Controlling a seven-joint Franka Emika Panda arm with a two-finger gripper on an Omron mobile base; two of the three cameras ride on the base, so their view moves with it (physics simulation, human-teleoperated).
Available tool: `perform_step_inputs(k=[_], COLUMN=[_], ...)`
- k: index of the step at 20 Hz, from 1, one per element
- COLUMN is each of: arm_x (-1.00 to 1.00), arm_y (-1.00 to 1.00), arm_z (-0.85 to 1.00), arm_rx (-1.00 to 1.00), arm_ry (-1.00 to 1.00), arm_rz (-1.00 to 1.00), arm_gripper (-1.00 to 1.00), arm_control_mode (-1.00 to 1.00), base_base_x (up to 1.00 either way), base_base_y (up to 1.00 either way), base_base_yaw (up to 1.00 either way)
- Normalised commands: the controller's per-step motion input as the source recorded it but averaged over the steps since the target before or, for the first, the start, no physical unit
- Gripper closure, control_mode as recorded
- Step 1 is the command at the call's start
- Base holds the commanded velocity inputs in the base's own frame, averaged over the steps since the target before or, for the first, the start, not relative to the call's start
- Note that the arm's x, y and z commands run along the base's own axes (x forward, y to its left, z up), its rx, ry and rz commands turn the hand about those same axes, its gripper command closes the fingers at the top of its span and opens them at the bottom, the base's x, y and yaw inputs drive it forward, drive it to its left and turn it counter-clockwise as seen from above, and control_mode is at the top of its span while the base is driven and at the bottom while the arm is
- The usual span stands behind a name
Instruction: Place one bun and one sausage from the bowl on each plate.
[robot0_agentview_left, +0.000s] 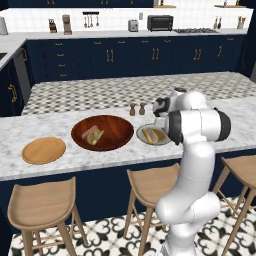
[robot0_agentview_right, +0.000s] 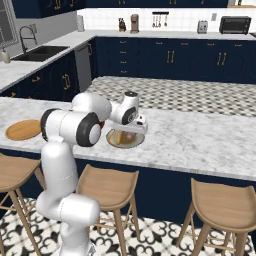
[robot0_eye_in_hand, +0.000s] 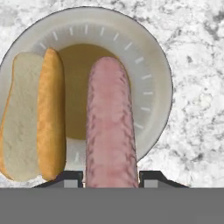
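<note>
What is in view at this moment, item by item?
Bowl: one, dark red-brown, counter middle, holding a bun and a sausage.
Wood plate: one, orange-tan, counter left.
Grey plate: one, grey rim, brown centre, right of bowl, carrying a bun.
Sausage: one, pink, in the tool over the grey plate.
Shakers: two, brown, behind bowl.
Stools: three, wood, before the counter.
Tool: one, shut on the sausage.

sausage (robot0_eye_in_hand: 110, 124) near end cut off between jaws at bottom edge. bun (robot0_eye_in_hand: 33, 116) left of jaws partly cropped by left edge. plate (robot0_eye_in_hand: 151, 65) rim cropped left.
</note>
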Motion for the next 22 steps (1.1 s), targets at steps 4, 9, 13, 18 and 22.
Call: perform_step_inputs(k=[4,9,13,18,22], arm_x=[0.4,0.3,0.36,0.23,0.0], arm_y=[0.0,0.0,0.0,0.0,0.0], arm_z=[-0.27,-0.39,-0.2,-0.15,0.0], arm_rx=[0.0,0.0,0.0,0.0,0.0], arm_ry=[-0.01,0.0,-0.04,-0.06,0.0], arm_rz=[0.0,0.0,0.0,0.0,0.0], arm_gripper=[1.0,1.0,1.0,-1.0,-1.0], arm_control_mode=[-1.0,-1.0,-1.0,-1.0,-1.0], base_base_x=[0.0,0.0,0.0,0.0,0.0], base_base_y=[0.0,0.0,0.0,0.0,0.0], base_base_yaw=[0.0,0.0,0.0,0.0,0.0])
